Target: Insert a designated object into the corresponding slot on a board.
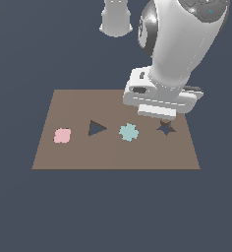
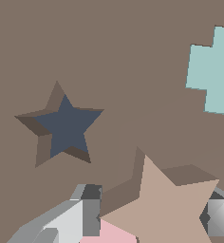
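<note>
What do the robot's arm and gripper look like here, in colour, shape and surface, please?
In the exterior view the arm is glossy white-grey, built of rounded, bulbous links with dark joint recesses and a small teal mark near the top. It ends in a wide, boxy white hand block with a darker grey underside. The gripper has angular, faceted grey fingers with dark tips in the wrist view. No cables or lettering are visible.

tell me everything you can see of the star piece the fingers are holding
The star piece is small, flat and five-pointed, matte tan, slightly lighter than the brown board. In the wrist view it sits between the two grey fingers, one on either side, held above the board. It is not in the dark star slot, which lies off to one side, still empty. In the exterior view the arm hides it.
</note>
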Tool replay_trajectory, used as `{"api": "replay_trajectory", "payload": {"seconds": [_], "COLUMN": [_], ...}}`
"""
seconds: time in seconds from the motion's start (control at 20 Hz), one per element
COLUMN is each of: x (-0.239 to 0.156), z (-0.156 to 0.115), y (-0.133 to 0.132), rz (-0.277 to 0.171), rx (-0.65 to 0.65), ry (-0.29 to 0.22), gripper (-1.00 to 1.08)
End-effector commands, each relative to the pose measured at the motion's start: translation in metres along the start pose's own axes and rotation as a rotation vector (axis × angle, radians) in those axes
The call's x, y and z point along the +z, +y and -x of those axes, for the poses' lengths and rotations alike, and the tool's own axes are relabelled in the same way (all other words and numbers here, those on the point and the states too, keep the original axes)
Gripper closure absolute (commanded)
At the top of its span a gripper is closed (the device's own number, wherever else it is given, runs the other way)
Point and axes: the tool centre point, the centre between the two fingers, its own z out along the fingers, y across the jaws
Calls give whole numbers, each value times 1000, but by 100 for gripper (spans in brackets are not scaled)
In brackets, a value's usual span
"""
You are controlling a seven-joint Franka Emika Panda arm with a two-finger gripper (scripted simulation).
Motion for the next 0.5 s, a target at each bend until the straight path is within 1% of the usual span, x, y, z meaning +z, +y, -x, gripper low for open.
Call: {"api": "replay_trajectory", "payload": {"seconds": [0.0,0.25,0.45], "x": [-1,-2,-2], "z": [-7,-21,-31], "y": [-15,-37,-50], "rz": [0,0,0], "rx": [55,139,189], "ry": [0,0,0], "gripper": [108,108,108]}}
